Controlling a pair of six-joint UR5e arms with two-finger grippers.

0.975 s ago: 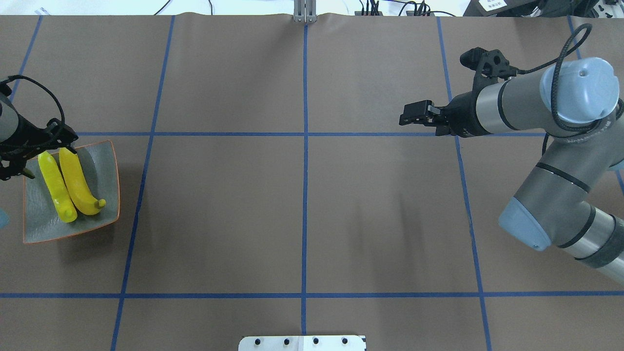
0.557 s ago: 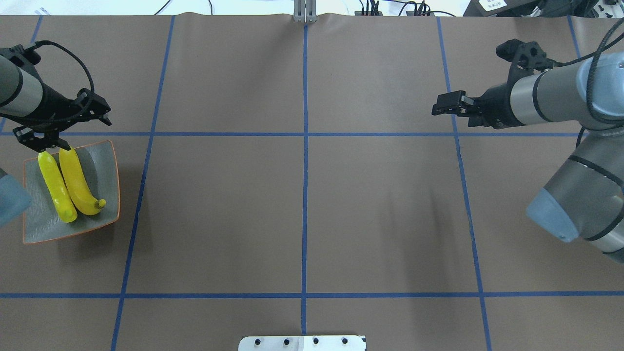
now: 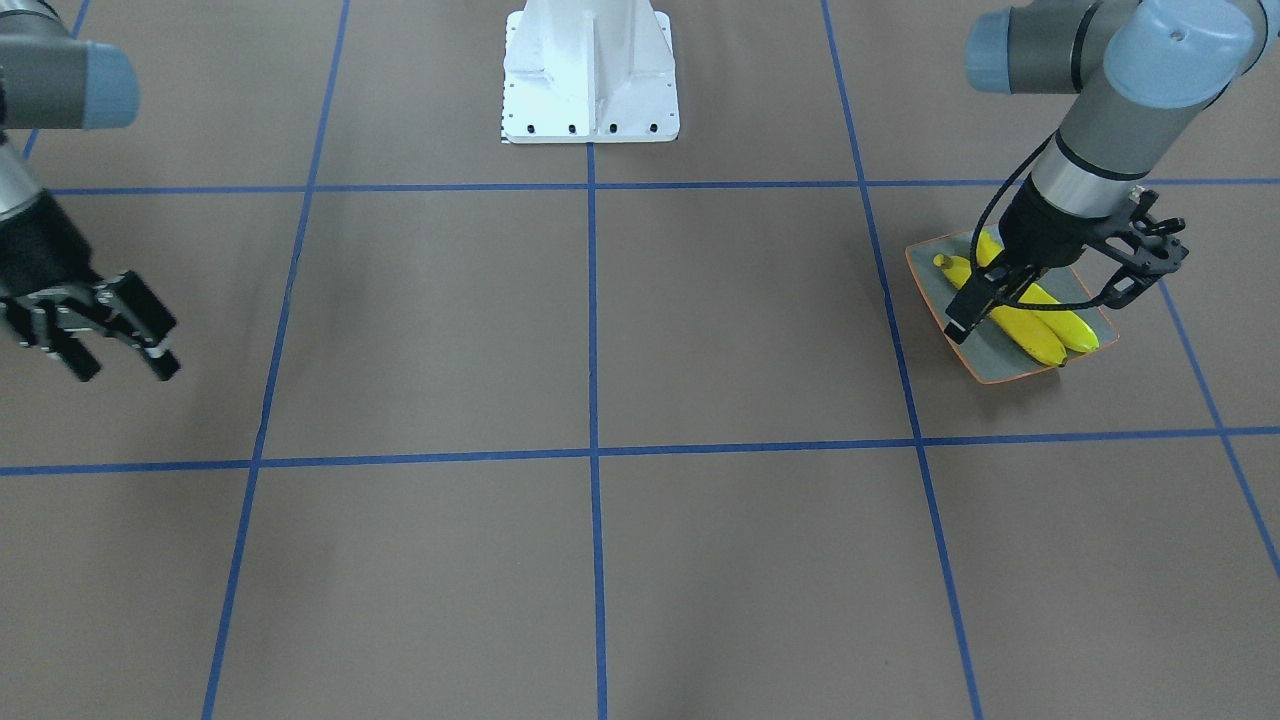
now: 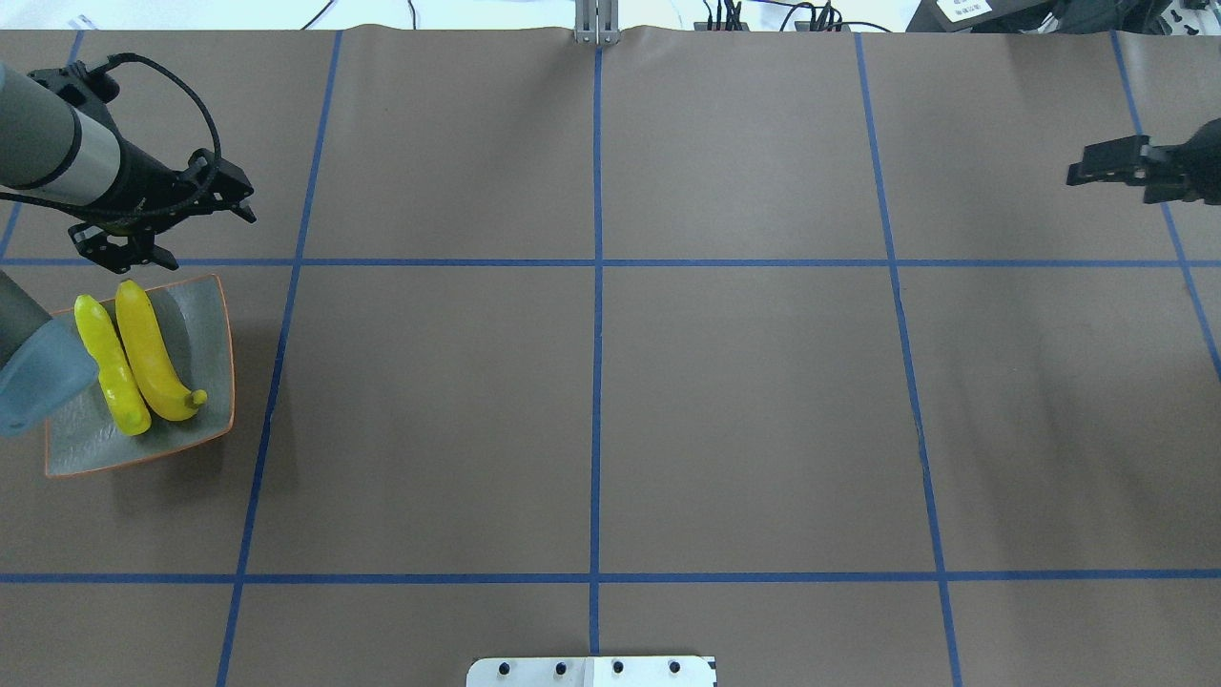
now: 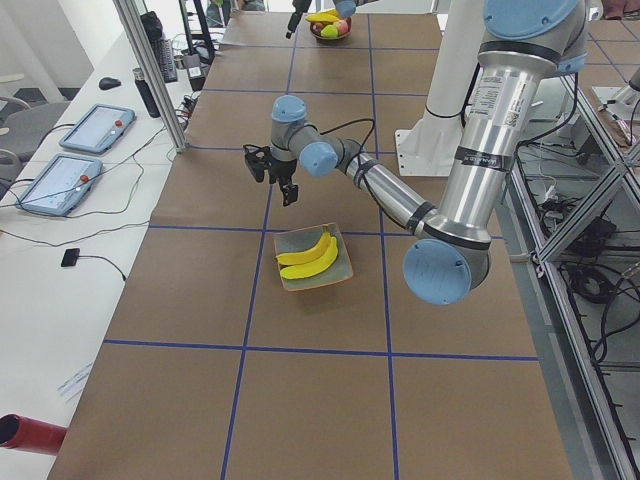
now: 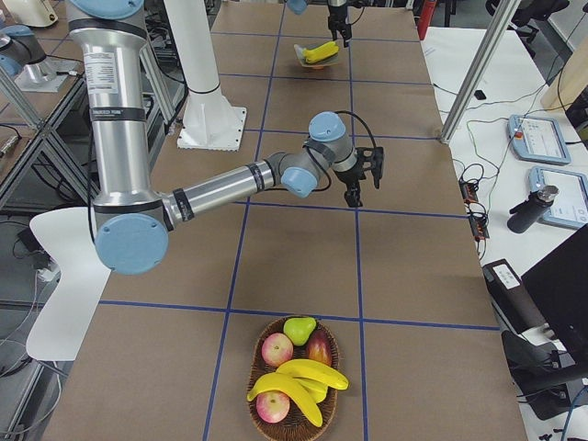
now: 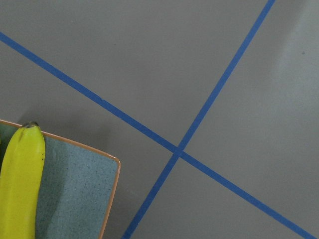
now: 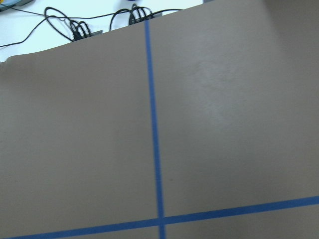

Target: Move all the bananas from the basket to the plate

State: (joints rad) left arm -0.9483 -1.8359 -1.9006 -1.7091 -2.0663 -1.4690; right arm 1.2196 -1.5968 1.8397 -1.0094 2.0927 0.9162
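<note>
Two yellow bananas (image 4: 143,353) lie side by side on the grey-green plate (image 4: 205,334) with its orange rim, at the table's left. My left gripper (image 4: 129,256) hovers open and empty just beyond the plate's far edge. Its wrist view catches one banana (image 7: 20,184) and a plate corner (image 7: 75,189). Far to the right, my right gripper (image 4: 1078,174) is open and empty, its fingers (image 3: 160,360) spread. The basket (image 6: 294,424) stands on the table's right end and holds two more bananas (image 6: 308,375).
In the basket, red apples (image 6: 276,349) and a green pear (image 6: 299,329) lie beside the bananas. Blue tape lines (image 4: 596,286) divide the brown table. The robot's white base (image 3: 590,75) stands at the near middle edge.
My left gripper has drawn back from the bananas on the plate, toward the far side of the table. The right arm has swung away to the right edge of the overhead view.
</note>
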